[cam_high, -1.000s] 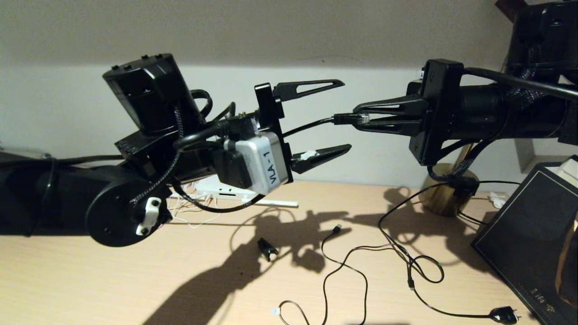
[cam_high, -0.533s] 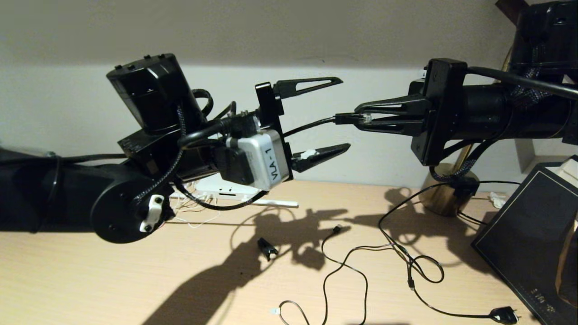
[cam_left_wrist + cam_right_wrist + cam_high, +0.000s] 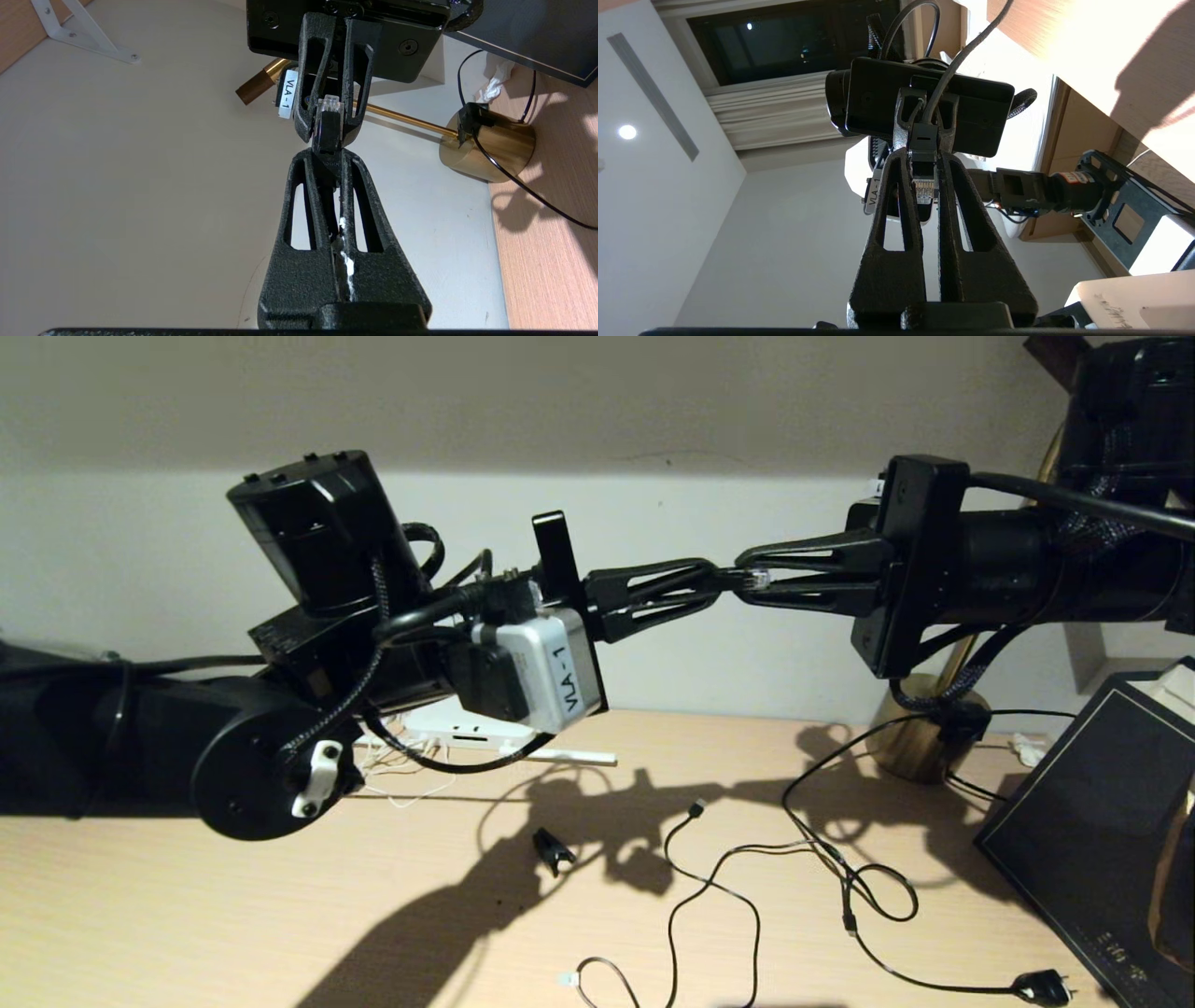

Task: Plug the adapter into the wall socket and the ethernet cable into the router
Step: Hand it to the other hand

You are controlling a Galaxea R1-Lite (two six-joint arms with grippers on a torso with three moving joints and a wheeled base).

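Left gripper [image 3: 714,583]: fingers now closed on cable [image 3: 738,581]; right gripper [image 3: 747,581] grips plug. Release right only once left is firm.

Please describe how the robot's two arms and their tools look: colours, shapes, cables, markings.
Both arms are black. Each tool, left tool and right tool, has two slotted, tapering, rough-textured fingers. The left wrist carries a grey camera labelled VLA-1, braided black cables and a white clip.

Left gripper [image 3: 714,581] closed on ethernet cable [image 3: 738,581]

Was spread wide a second ago, one finger above and one below the cable; now clamped on the black boot just left of the clear plug, tip to tip with right gripper [image 3: 742,581].
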